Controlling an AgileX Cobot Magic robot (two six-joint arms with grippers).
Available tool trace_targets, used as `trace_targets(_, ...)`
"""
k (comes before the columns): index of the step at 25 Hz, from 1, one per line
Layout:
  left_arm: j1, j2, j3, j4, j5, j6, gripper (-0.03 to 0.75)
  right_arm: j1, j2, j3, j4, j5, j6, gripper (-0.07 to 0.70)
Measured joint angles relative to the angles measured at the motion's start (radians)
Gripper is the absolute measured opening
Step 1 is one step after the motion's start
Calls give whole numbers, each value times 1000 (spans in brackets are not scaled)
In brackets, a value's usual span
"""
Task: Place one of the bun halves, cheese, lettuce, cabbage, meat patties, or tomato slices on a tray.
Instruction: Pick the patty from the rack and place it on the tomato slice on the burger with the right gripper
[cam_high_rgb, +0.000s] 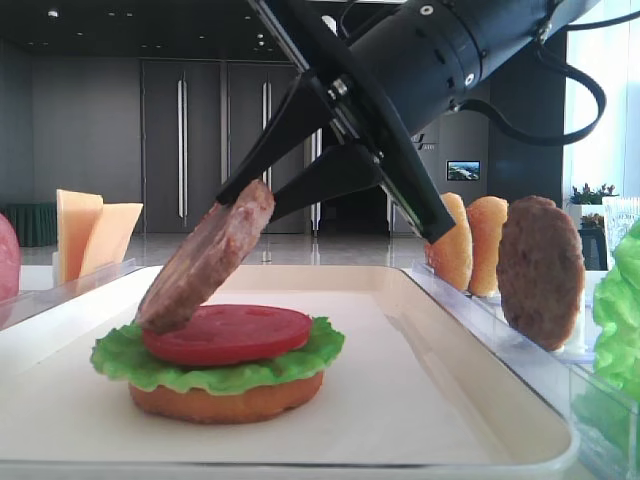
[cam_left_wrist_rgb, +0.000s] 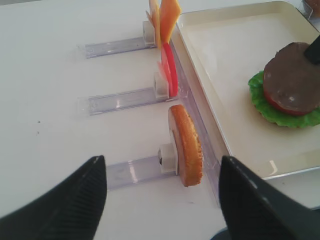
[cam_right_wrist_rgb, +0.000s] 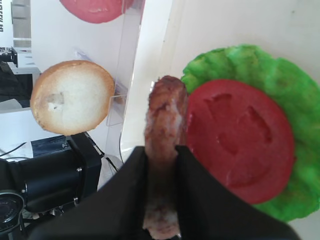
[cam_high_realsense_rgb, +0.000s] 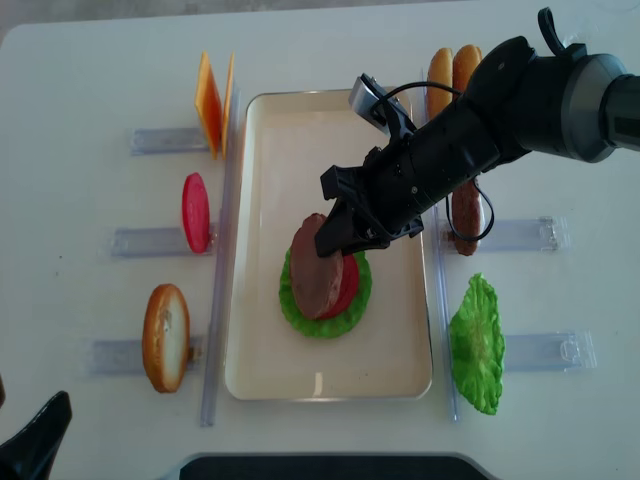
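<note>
Clamped between the black fingers of the right gripper (cam_high_rgb: 238, 200) is 1 meat patty (cam_high_rgb: 205, 257), tilted steeply, with its lower edge touching the tomato slice (cam_high_rgb: 228, 333) on the stack. That stack is sitting on the cream tray (cam_high_realsense_rgb: 390, 350): a bun half (cam_high_rgb: 226, 399) at the bottom, frilly green lettuce (cam_high_rgb: 120, 358) over it, then the red slice. In the right wrist view the patty is showing edge-on between the 2 fingers, beside the slice and the leaf.

Going left to right in the overhead view, the left gripper (cam_left_wrist_rgb: 162, 197) is hanging high at the left, well apart from the tray, its 2 fingers spread wide with nothing between them. Clear plastic holders (cam_high_realsense_rgb: 160, 240) on the white table (cam_high_realsense_rgb: 80, 80) are carrying orange cheese slices (cam_high_realsense_rgb: 210, 103), a spare tomato slice (cam_high_realsense_rgb: 195, 212) and a spare bun half (cam_high_realsense_rgb: 166, 337), all standing on edge just left of the tray. Right of the tray, 2 more bun halves (cam_high_realsense_rgb: 452, 68) are standing at the back, a second patty (cam_high_realsense_rgb: 464, 222) is standing partly hidden behind the arm, and a spare lettuce leaf (cam_high_realsense_rgb: 476, 345) is standing nearest the front.

No readable writing is showing on any item; a small mark on the arm in the low side view is too blurred to read.
</note>
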Motion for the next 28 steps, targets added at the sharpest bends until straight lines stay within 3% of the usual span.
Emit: trace_targets(28,0,0,0,0,0,0,535,-3,28,0,3,4,-4,120)
